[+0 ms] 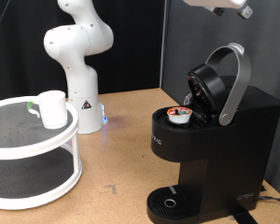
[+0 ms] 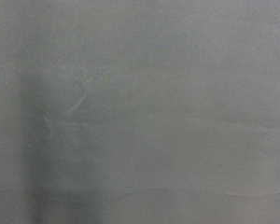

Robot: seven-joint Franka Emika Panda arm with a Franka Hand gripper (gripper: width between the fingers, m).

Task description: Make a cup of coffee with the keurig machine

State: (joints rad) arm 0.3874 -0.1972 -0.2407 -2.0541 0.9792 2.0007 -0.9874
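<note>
The black keurig machine (image 1: 210, 140) stands at the exterior view's right with its lid and silver-grey handle (image 1: 235, 79) raised. A small pod with a reddish-brown top (image 1: 181, 116) sits in the open chamber. The round drip tray (image 1: 169, 202) at its base is bare. The white cup (image 1: 52, 108) stands on the top tier of a white round rack at the exterior view's left. A white part of the arm's hand (image 1: 219, 6) shows at the exterior view's top edge, high above the machine; its grey fingers show just below it. The wrist view shows only a blurred grey surface.
The white two-tier round rack (image 1: 33, 154) stands on the wooden table at the exterior view's left. The robot's white base (image 1: 79, 56) is behind it. A black curtain hangs behind the table. A cable runs from the machine at the lower right.
</note>
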